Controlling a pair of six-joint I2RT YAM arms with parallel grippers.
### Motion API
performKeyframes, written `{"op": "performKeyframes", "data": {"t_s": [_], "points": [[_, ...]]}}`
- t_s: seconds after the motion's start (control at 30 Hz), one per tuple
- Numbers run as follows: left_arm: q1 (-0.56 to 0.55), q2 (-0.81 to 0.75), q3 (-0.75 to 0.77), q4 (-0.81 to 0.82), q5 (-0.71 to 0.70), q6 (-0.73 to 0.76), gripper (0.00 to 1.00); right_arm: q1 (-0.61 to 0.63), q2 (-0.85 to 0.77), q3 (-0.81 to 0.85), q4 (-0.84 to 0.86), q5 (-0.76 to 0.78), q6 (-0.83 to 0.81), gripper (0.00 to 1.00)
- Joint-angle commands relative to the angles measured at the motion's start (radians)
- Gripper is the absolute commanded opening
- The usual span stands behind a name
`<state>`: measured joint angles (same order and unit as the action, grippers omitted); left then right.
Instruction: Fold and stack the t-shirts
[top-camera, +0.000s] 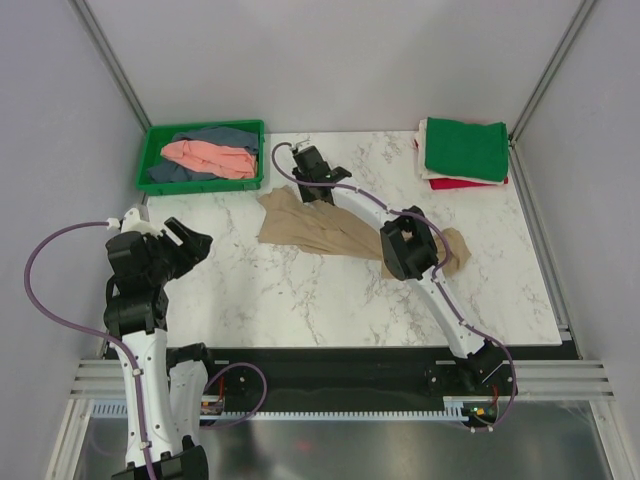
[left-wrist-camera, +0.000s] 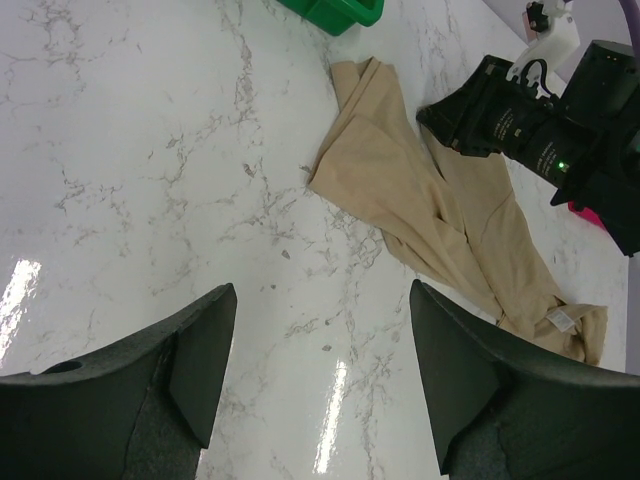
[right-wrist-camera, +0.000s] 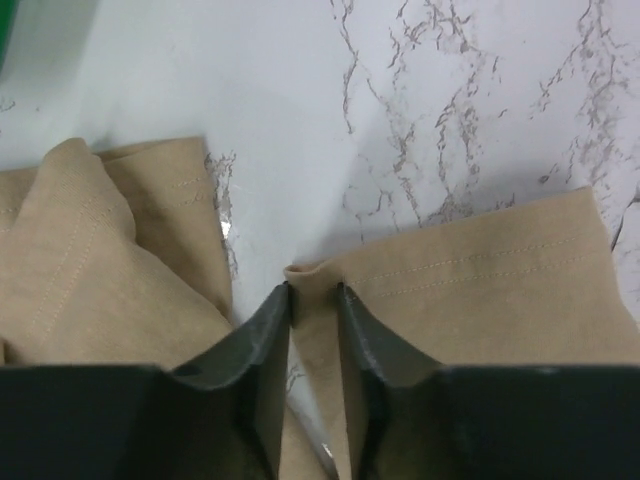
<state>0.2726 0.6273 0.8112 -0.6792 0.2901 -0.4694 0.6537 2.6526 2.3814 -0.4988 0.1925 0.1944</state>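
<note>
We clenched our right gripper (right-wrist-camera: 313, 300) on the tan shirt (top-camera: 320, 232) toward the far edge; the left gripper (left-wrist-camera: 322, 300) hung released. The green shirt (top-camera: 465, 148) sat on the red shirt (top-camera: 472, 183) at the far-right corner, seemingly folded. The pink shirt (top-camera: 210, 157) and grey-blue shirt (top-camera: 168, 176) lay unfolded in the tray (top-camera: 150, 148).

The marble table (top-camera: 300, 300) is carrying a tan shirt (top-camera: 320, 232) at the right claw (right-wrist-camera: 313, 295), a green tray (top-camera: 205, 126) to its left and folded shirts (top-camera: 463, 150) far to its right.

tan shirt (right-wrist-camera: 480, 300): matt stitched cloth | table (left-wrist-camera: 150, 150): glossy marble | tray (top-camera: 152, 150): green plastic
</note>
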Motion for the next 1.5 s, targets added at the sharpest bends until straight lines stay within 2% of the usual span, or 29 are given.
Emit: {"op": "performKeyframes", "data": {"t_s": [0.0,0.03,0.07,0.13,0.3,0.5,0.53,0.6,0.63,0.7,0.73,0.8,0.83,0.93,1.03,1.17,1.33,1.47], "points": [[-0.003,-0.003,-0.006,0.03,0.017,0.028,0.77,-0.016,0.046,0.002,-0.006,-0.014,0.008,0.26],[-0.001,-0.003,-0.006,0.032,0.018,0.028,0.77,-0.017,0.04,-0.005,-0.001,-0.015,0.007,0.22],[-0.001,-0.001,-0.006,0.032,0.017,0.028,0.77,-0.019,0.037,-0.008,-0.001,-0.016,-0.004,0.1],[-0.001,-0.001,-0.007,0.032,0.015,0.028,0.77,-0.023,0.02,-0.014,-0.001,-0.005,-0.018,0.0],[-0.001,0.0,-0.007,0.032,0.007,0.028,0.77,-0.023,-0.112,-0.054,-0.003,0.028,-0.099,0.0],[-0.001,0.002,-0.007,0.032,-0.003,0.029,0.77,0.029,-0.532,-0.134,-0.01,0.001,-0.188,0.0],[-0.001,0.002,-0.007,0.032,-0.005,0.029,0.77,0.071,-0.656,-0.151,-0.014,0.024,-0.257,0.0],[-0.001,0.005,-0.006,0.032,-0.006,0.031,0.77,0.163,-0.784,-0.181,-0.015,0.059,-0.314,0.0],[-0.001,0.003,-0.004,0.032,-0.008,0.031,0.77,0.197,-0.916,-0.235,-0.012,0.094,-0.361,0.0],[0.0,0.005,-0.003,0.029,-0.008,0.034,0.77,0.262,-1.057,-0.324,0.0,0.185,-0.38,0.0],[-0.001,0.005,-0.001,0.027,-0.008,0.034,0.77,0.265,-1.208,-0.449,0.023,0.211,-0.378,0.0],[-0.001,-0.001,0.0,0.027,-0.009,0.037,0.77,0.267,-1.371,-0.615,0.069,0.326,-0.352,0.0],[-0.003,-0.006,0.0,0.027,-0.008,0.035,0.77,0.264,-1.519,-0.775,0.113,0.373,-0.342,0.0],[-0.001,-0.018,0.0,0.024,-0.017,0.032,0.77,0.265,-1.743,-1.02,0.125,0.553,-0.303,0.0],[-0.001,-0.023,0.003,0.014,-0.034,0.025,0.77,0.264,-1.922,-1.231,0.117,0.619,-0.237,0.0],[-0.004,-0.034,0.011,0.0,-0.037,0.0,0.76,0.265,-2.019,-1.433,0.094,0.59,-0.118,0.0],[-0.019,-0.02,-0.006,0.003,-0.008,-0.05,0.72,0.264,-1.88,-1.512,-0.027,0.642,0.051,0.0],[-0.087,0.061,-0.017,0.015,-0.055,-0.072,0.7,0.264,-1.84,-1.544,-0.029,0.7,0.126,0.0]]}}
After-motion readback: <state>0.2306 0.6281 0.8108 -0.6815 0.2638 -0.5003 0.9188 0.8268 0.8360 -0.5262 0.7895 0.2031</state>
